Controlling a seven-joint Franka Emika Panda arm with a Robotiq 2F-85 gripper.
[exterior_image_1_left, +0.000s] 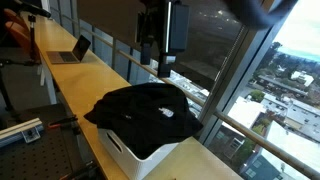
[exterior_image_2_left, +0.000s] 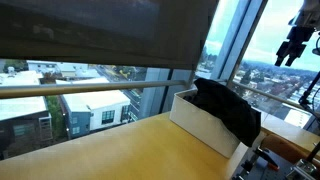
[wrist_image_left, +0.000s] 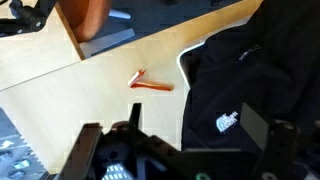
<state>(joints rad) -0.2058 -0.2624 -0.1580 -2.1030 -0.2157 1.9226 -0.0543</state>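
A black garment (exterior_image_1_left: 150, 108) with a small white logo (wrist_image_left: 228, 122) lies draped over a white bin (exterior_image_1_left: 135, 152) on the long wooden counter (exterior_image_1_left: 70, 85); both exterior views show it, and the bin's side shows pale (exterior_image_2_left: 200, 125). My gripper (exterior_image_1_left: 160, 62) hangs high above the bin, open and empty, also seen at the upper right against the window (exterior_image_2_left: 290, 55). In the wrist view its two dark fingers (wrist_image_left: 88, 150) frame the garment (wrist_image_left: 250, 70) far below. A small orange object (wrist_image_left: 148, 84) lies on the counter beside the cloth.
A laptop (exterior_image_1_left: 72, 50) stands further along the counter. Large windows (exterior_image_1_left: 270, 90) with a railing run along the counter's far side. An orange-brown shape (wrist_image_left: 85, 20) and a metal frame (exterior_image_1_left: 20, 130) sit off the counter's near side.
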